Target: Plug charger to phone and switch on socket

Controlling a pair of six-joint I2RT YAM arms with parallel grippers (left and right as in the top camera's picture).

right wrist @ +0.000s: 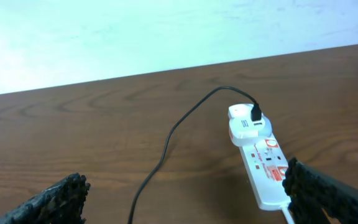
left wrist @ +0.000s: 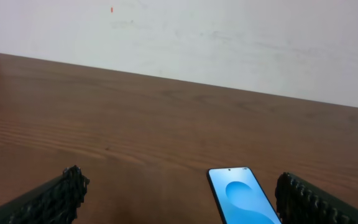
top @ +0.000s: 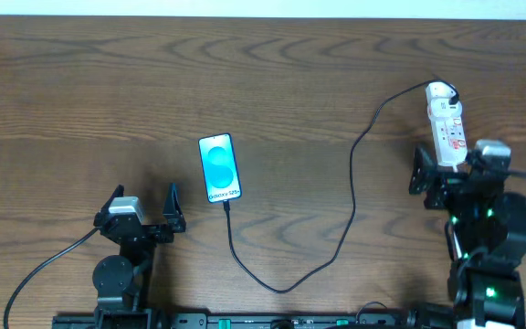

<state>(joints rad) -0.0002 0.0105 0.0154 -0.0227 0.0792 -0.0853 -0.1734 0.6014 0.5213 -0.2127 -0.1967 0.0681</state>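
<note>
The wooden table (top: pixel 263 82) fills nearly everything I see from overhead, with a pale wall (left wrist: pixel 229 37) behind its far edge. My left gripper (top: pixel 145 195) sits at the near left, jaws spread wide over bare wood and well apart from anything. My right gripper (top: pixel 452 169) is at the near right, jaws also spread wide, over the near end of the power strip (top: pixel 447 123). On my right wrist camera the strip's near end lies between my fingers, just beside the right one (right wrist: pixel 328 196); I cannot tell whether they touch. The white strip runs away from me, its red-marked switches facing up, though I cannot tell which way they are set. The phone (top: pixel 219 168) lies flat near the middle of the table, its blue-and-white screen up, ahead and to the right of my left gripper. The black charger cable (top: pixel 350 196) meets the phone's near short edge, loops toward me, then climbs right to the strip's far end. There its black plug sits in a small white adapter (right wrist: pixel 247 124). I cannot tell whether the phone-end tip is fully seated.
</note>
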